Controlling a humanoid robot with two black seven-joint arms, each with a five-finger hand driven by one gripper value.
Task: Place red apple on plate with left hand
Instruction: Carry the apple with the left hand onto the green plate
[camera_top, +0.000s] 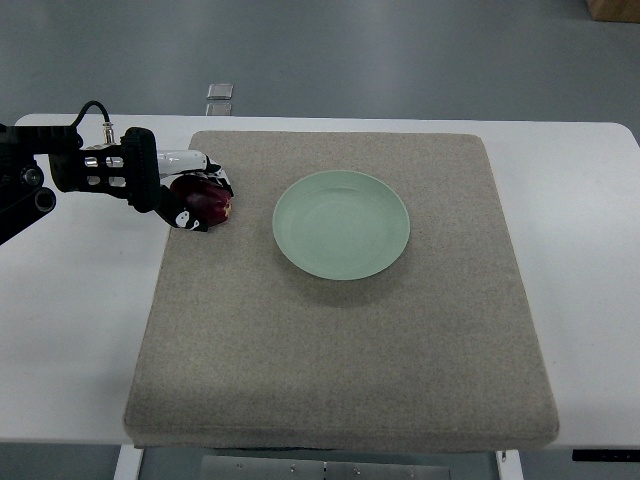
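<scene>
Grasp made, carry to the plate yet to come.

Top view: the left hand (190, 200) has its fingers wrapped about the red apple (207, 205) at the grey mat's (340, 350) far-left corner; next it must lift and cross rightward to the pale-green plate (341, 224) (near, not touching). White table (70, 320), grey floor beyond.
</scene>
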